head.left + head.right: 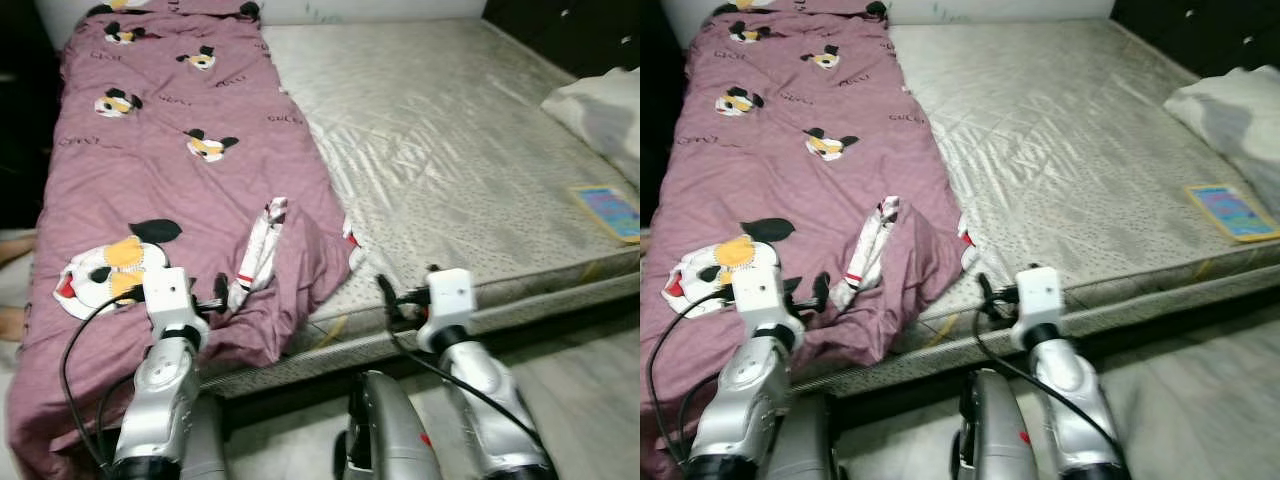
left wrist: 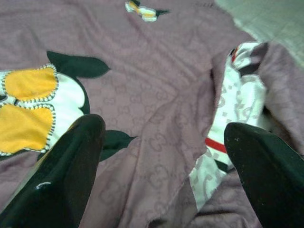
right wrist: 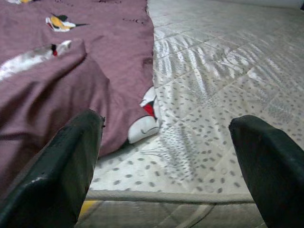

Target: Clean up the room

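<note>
A purple blanket [image 1: 180,180] printed with cartoon dogs covers the left half of the bare grey mattress [image 1: 450,150]. Its near right corner is folded over, showing a white patterned underside [image 1: 262,250]. My left gripper [image 1: 218,293] hovers open just above the blanket near the bed's front edge, with the folded strip [image 2: 232,95] beside one finger. My right gripper [image 1: 388,298] is open too, at the mattress's front edge just right of the blanket's corner [image 3: 145,126]. Neither holds anything.
A white pillow [image 1: 605,110] lies at the mattress's far right, with a flat colourful book [image 1: 610,210] near the right front edge. Grey floor [image 1: 580,380] runs along the bed's front. A dark gap borders the bed on the left.
</note>
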{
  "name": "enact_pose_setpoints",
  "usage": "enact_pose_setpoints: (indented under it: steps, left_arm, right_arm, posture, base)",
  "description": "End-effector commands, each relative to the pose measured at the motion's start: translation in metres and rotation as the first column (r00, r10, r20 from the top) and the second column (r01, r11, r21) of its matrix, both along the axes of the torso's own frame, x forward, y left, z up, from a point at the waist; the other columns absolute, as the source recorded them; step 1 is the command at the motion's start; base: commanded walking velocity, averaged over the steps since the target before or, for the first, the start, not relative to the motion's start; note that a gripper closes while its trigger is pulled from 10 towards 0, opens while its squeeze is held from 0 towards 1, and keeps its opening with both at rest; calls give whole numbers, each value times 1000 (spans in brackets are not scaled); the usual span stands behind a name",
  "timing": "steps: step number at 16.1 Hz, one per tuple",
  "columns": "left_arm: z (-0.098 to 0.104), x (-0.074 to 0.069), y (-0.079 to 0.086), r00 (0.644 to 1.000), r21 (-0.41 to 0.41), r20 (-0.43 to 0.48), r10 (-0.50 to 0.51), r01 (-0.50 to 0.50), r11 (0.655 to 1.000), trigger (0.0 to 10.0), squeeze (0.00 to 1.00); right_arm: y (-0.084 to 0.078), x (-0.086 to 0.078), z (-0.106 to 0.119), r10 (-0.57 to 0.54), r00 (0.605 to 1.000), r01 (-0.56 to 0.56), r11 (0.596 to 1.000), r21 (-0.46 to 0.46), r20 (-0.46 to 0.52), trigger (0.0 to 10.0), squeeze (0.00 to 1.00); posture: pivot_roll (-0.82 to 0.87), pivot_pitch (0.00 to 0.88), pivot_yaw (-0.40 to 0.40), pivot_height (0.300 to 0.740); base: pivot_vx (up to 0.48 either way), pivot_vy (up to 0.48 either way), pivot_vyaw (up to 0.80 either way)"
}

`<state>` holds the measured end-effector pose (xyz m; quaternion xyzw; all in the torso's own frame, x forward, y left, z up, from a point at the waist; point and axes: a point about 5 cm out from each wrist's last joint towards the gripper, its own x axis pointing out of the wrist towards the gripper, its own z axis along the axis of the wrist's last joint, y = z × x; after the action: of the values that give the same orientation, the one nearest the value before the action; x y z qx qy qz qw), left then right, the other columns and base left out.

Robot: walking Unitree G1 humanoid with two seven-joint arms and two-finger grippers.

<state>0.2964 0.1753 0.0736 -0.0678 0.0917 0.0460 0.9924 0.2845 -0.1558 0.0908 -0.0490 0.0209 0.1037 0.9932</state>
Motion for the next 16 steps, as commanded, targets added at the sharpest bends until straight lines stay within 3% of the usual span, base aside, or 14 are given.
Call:
enact_pose_setpoints:
  steps: [1, 4, 6, 12, 16]
  left_arm:
    - [-4, 5, 3, 1000, -3, -20, -3, 3, 1000, 10000, 0]
    - [-6, 23, -2, 997, -22, -39, -73, 72, 997, 10000, 0]
    - [-2, 33, -9, 993, -27, -29, -115, 115, 993, 10000, 0]
    - [18, 50, -42, 962, -29, 63, -264, 267, 963, 10000, 0]
    - [2, 51, -54, 945, -34, -34, -325, 324, 945, 10000, 0]
  right_arm:
    - [-11, -5, 10, -17, 1000, 17, 1000, -7, 22, 10000, 0]
    - [-29, -22, 21, -28, 999, 30, 998, -63, 39, 10000, 0]
    - [-32, -28, 24, -35, 999, 38, 996, -75, 39, 10000, 0]
    - [-24, -35, 28, -13, 999, 16, 996, -89, 36, 10000, 0]
    - [-24, -42, 34, -7, 999, 11, 995, -101, 41, 10000, 0]
  posture:
    - [-63, 140, -58, 580]
    - [-120, 153, -60, 580]
    - [-143, 161, -58, 580]
    - [-154, 167, -56, 580]
    - [-179, 180, -65, 580]
  base:
    - [0, 0, 0]
    - [0, 0, 0]
    - [0, 0, 0]
    - [0, 0, 0]
    - [0, 0, 0]
